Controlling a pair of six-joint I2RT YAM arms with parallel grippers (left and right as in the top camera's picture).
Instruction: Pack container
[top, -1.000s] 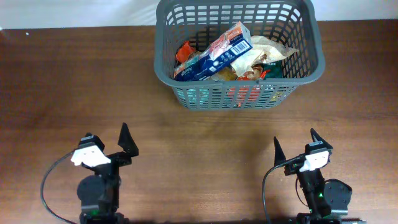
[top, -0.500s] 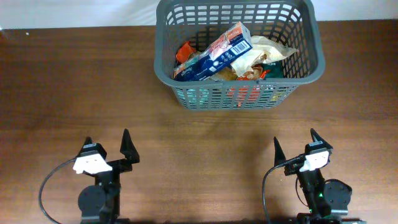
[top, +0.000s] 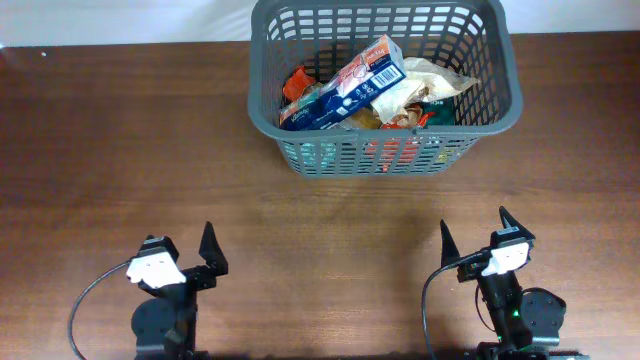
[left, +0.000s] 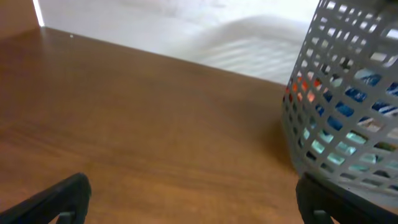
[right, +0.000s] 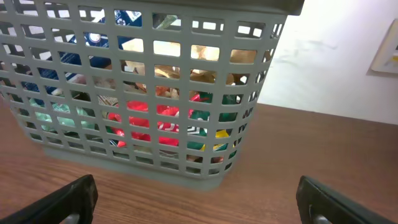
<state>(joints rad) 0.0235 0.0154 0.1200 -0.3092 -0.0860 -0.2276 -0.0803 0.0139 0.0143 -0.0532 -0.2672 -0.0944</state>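
Observation:
The dark grey slotted basket (top: 505, 108) stands at the far middle of the table, holding several snack packets, with a blue and orange box (top: 352, 82) on top. It also shows at the right of the left wrist view (left: 348, 93) and fills the upper left of the right wrist view (right: 149, 93). My left gripper (top: 183, 248) is open and empty near the front left, well short of the basket. My right gripper (top: 474, 232) is open and empty near the front right. Both show wide-apart fingers in their wrist views (left: 193, 199) (right: 199, 199).
The brown wooden table (top: 120, 150) runs to a white wall behind the basket. A cable (top: 80, 300) loops beside the left arm's base and another (top: 428, 300) beside the right arm's base.
My left arm has drawn back toward the front edge and turned a little to the right. The right arm and the basket have not moved.

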